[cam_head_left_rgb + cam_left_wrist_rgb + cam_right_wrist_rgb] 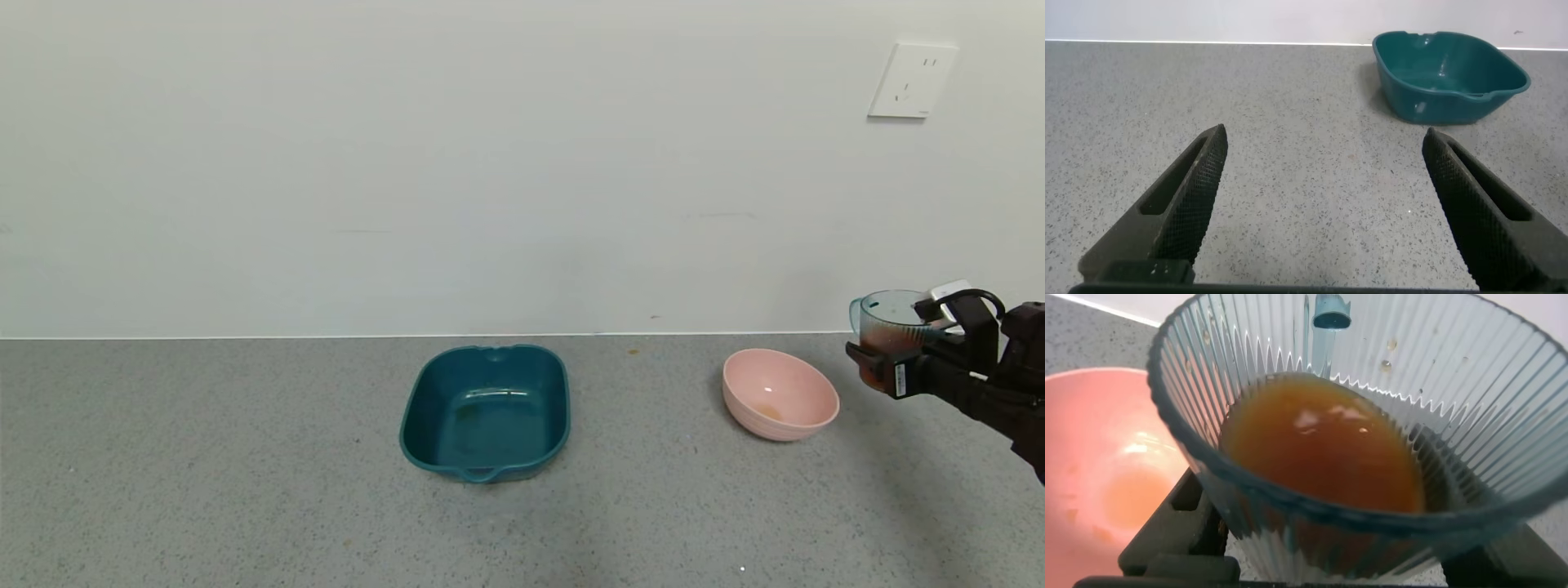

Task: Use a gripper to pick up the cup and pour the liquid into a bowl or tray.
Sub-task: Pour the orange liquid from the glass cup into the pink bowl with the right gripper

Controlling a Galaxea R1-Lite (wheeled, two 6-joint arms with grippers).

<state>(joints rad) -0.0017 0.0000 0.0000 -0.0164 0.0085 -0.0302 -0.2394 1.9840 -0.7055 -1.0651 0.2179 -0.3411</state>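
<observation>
My right gripper is shut on the translucent blue-grey cup and holds it upright above the counter, just right of the pale pink bowl. The cup fills the right wrist view, with orange-brown liquid in its lower part. The pink bowl lies beside and below the cup, with a faint orange stain on its bottom. My left gripper is open and empty, well above the bare counter, out of the head view.
A dark teal rectangular tray sits mid-counter, also in the left wrist view. The grey speckled counter meets a white wall at the back. A wall socket is high on the right.
</observation>
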